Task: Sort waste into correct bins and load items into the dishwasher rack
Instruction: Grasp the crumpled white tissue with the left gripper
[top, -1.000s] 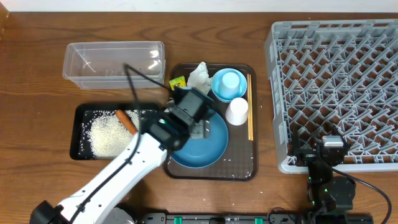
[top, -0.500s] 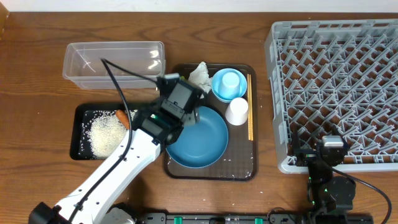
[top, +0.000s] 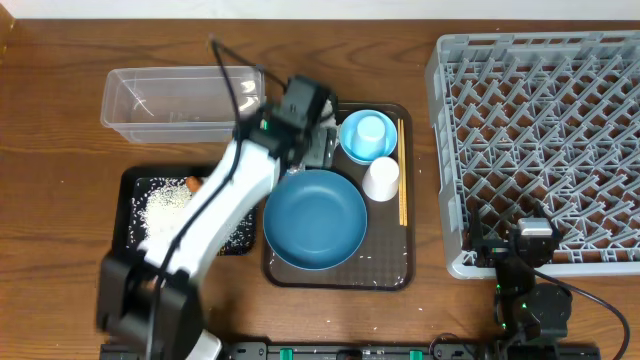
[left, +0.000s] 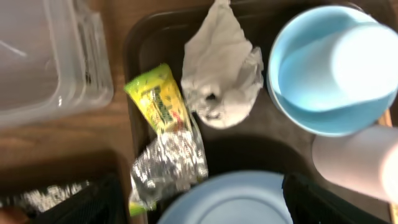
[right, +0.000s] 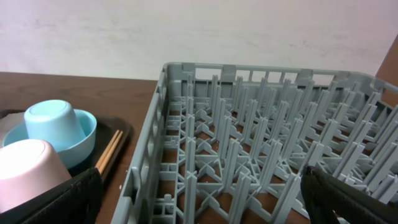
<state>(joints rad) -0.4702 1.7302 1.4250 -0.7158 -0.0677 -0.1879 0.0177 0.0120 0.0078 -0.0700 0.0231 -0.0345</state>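
My left gripper (top: 317, 142) is open and empty above the back left corner of the brown serving tray (top: 388, 272). In the left wrist view its fingers (left: 208, 204) straddle the far rim of the dark blue plate (left: 230, 200), just short of the silver foil wrapper (left: 171, 160), the yellow-green wrapper (left: 155, 99) and the crumpled napkin (left: 221, 74). The plate (top: 315, 220), the light blue bowl (top: 368, 136), the white cup (top: 380, 179) and the chopsticks (top: 403, 186) lie on the serving tray. Rice (top: 160, 215) and the carrot (top: 192, 183) lie in the black tray (top: 128, 210). My right gripper (right: 205, 199) is open over the rack's (top: 540, 140) front edge.
The clear tub (top: 180, 95) stands behind the black tray. A small light blue cup sits upside down in the bowl. My left arm crosses over the black tray. The rack fills the table's right side; my right arm (top: 535, 245) rests at its front edge.
My left gripper has moved from over the plate toward the back left of the serving tray, over the wrappers and napkin. The plate now shows whole. The right arm has not moved.
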